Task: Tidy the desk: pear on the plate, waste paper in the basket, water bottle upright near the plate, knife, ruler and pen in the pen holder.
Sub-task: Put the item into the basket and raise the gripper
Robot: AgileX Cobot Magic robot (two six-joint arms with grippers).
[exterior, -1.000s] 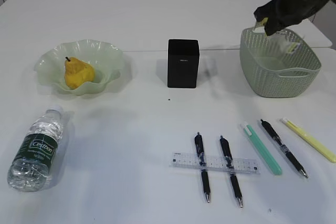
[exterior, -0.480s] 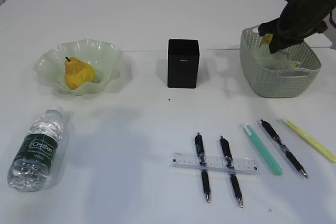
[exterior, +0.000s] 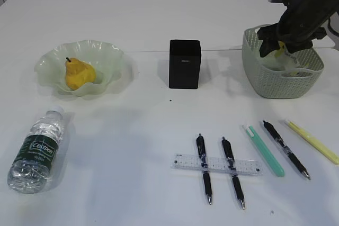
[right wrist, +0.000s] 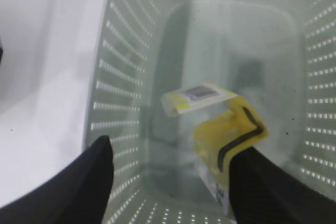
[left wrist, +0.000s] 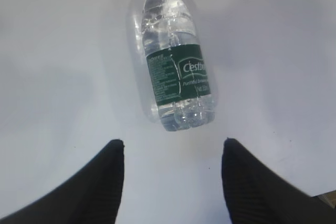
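Observation:
My right gripper [right wrist: 176,148] hangs open just inside the green basket [right wrist: 131,77], at the back right of the table [exterior: 275,48]. The waste paper [right wrist: 226,129], a yellow and white wrapper, is in the basket beside the right finger and free of the jaws. My left gripper [left wrist: 172,142] is open above the table, just short of the base of the water bottle [left wrist: 178,72], which lies on its side [exterior: 38,149]. The pear [exterior: 78,72] sits on the pale green plate [exterior: 108,56]. A clear ruler [exterior: 217,164] lies under two black pens [exterior: 204,168]. The black pen holder [exterior: 184,63] stands mid-table.
A teal knife [exterior: 263,150], a third black pen [exterior: 285,149] and a yellow knife [exterior: 312,141] lie side by side at the front right. The left arm does not show in the exterior view.
The right gripper has come down into the basket and opened, letting go of the waste paper. The left gripper and the bottle have stayed put.

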